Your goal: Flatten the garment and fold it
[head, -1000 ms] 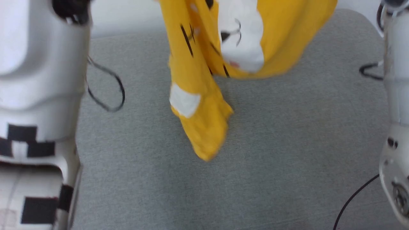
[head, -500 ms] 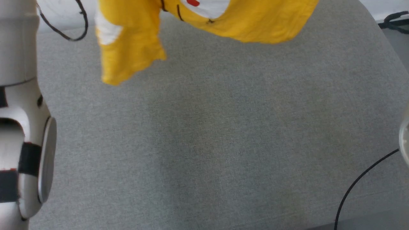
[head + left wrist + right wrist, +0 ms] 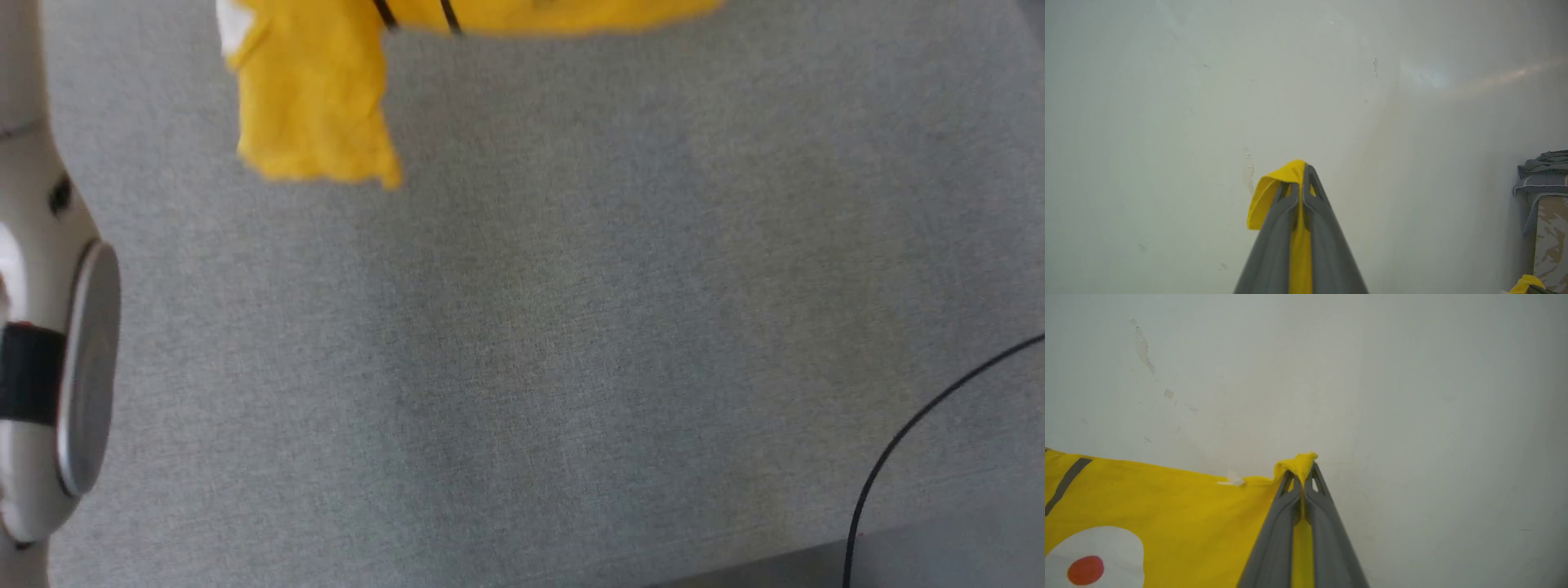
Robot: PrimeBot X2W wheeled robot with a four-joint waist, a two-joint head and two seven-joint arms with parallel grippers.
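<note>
Garment (image 3: 310, 106): yellow, 2 black stripes, hanging above grey tabletop (image 3: 571, 327)
Left gripper (image 3: 1301, 179): clenched on garment fold
Right gripper (image 3: 1303, 477): clenched on garment edge

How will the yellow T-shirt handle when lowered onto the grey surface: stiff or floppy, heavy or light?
Probably floppy: a flap of the garment hangs loose over the grey surface. Likely light: small pinches in the left gripper and right gripper seem to carry it. It may crumple on landing unless held taut.

Plain indoor workroom: grey cloth-covered table (image 3: 571, 327), scuffed white wall (image 3: 1167, 81), loose black cable (image 3: 849, 539).
</note>
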